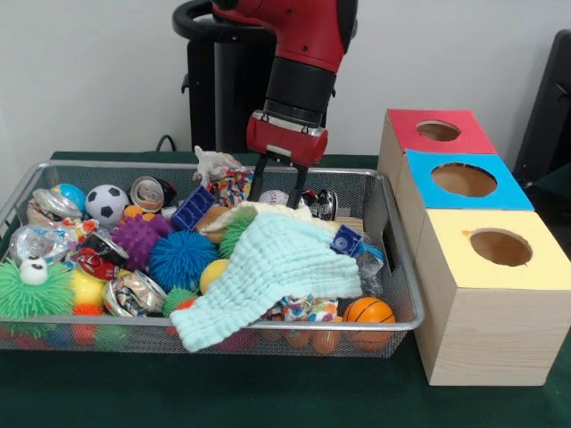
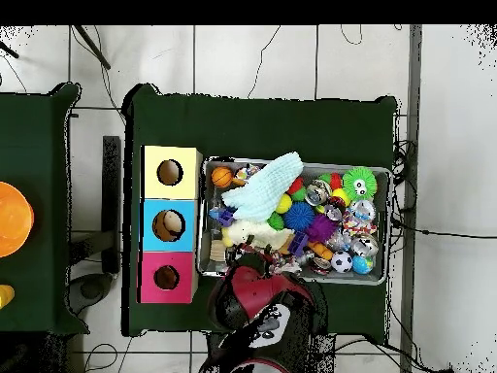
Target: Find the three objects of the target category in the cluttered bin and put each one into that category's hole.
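A red and black robot arm (image 1: 299,53) lowers its hand (image 1: 279,183) into the far side of a wire bin (image 1: 393,267) crowded with toys, its two dark fingers (image 1: 260,181) spread apart and empty just above a small pale ball and a shiny can (image 1: 323,203). The target category cannot be told from the scene; candidates lie all over the bin, among them a soccer ball (image 1: 106,203), a small basketball (image 1: 369,311), spiky blue (image 1: 181,259) and purple (image 1: 138,237) balls, and crushed cans (image 1: 134,292). Just beside the bin on the green counter (image 1: 268,392) stand three boxes with round holes, topped red (image 1: 437,131), blue (image 1: 464,180) and yellow (image 1: 500,247).

The likely trouble is the pale blue cloth (image 1: 272,267) draped over the middle of the pile: it hides whatever sits beneath, and an open finger could snag it and drag neighbours along. Packed this tightly, round toys may roll off the fingers or two may be pinched at once. A finger could also catch in the mesh wall close behind the hand.
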Motion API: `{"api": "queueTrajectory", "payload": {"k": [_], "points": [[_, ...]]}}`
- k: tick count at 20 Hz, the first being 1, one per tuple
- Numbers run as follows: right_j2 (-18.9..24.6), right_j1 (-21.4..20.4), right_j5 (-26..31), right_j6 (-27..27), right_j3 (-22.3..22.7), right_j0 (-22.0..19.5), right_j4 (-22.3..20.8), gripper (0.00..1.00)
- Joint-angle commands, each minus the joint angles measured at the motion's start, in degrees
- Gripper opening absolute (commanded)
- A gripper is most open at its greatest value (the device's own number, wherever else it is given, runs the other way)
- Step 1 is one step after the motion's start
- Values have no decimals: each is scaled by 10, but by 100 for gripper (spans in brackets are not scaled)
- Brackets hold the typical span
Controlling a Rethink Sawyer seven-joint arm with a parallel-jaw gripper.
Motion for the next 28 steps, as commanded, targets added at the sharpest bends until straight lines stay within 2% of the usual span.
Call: {"api": "queueTrajectory", "payload": {"k": [1,3,5,10,14,15,17,19,28], "points": [[11,30,-34,79,21,-9,47,100],[10,32,-37,77,21,-8,49,100],[-5,50,-65,76,18,5,59,100],[-8,65,-100,73,19,3,66,100],[-24,105,-185,73,19,8,91,100],[-29,125,-224,73,16,9,105,100],[-28,152,-281,72,9,4,125,100],[-19,161,-312,73,7,-4,135,100],[0,176,-362,62,4,-21,145,100]]}}
